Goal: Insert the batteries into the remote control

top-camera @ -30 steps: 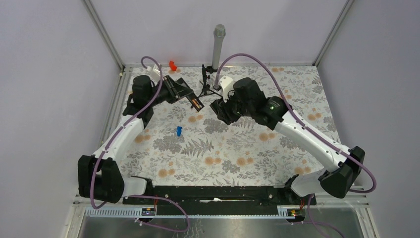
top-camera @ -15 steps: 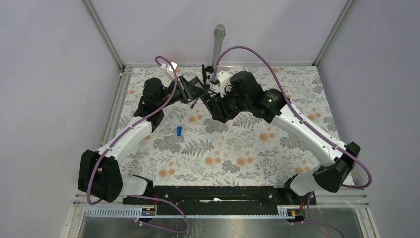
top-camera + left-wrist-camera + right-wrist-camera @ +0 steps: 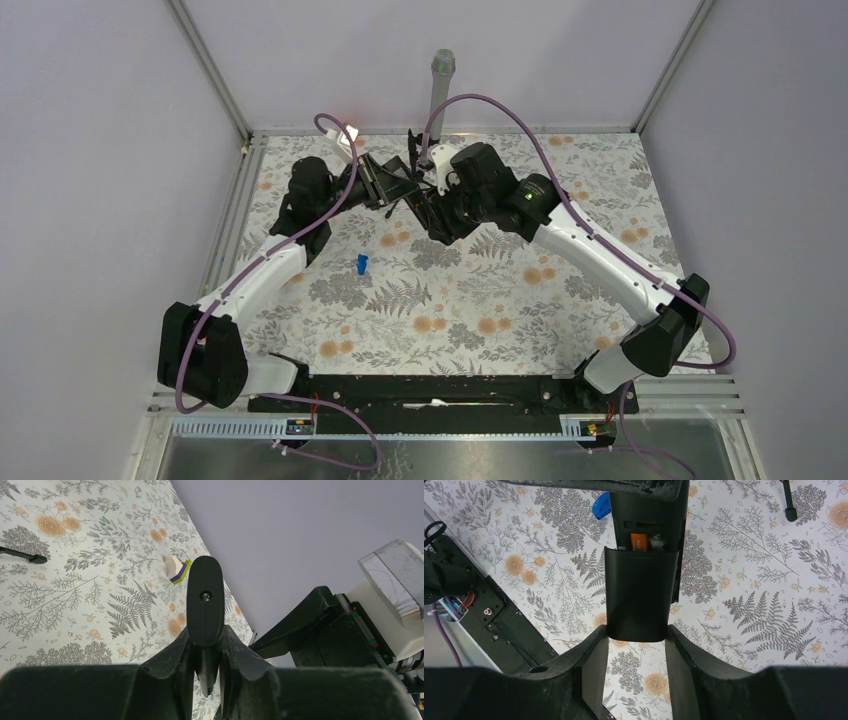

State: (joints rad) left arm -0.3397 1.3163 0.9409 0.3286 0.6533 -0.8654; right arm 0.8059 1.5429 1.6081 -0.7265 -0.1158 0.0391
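Where the two arms meet over the far tabletop (image 3: 480,300), I see the left gripper (image 3: 206,652) clenched on the remote control (image 3: 205,602), held aloft. Right gripper (image 3: 636,636) grasps the cover plate (image 3: 638,595) against its open compartment; one orange battery (image 3: 640,541) shows inside.

Black remote control (image 3: 647,510) aloft, compartment partly open; orange battery (image 3: 639,541) seated inside.

Tripod (image 3: 410,145), grey post (image 3: 440,95) obstruct far centre; blue piece (image 3: 361,263) mid-left; mat (image 3: 480,310) open near side.
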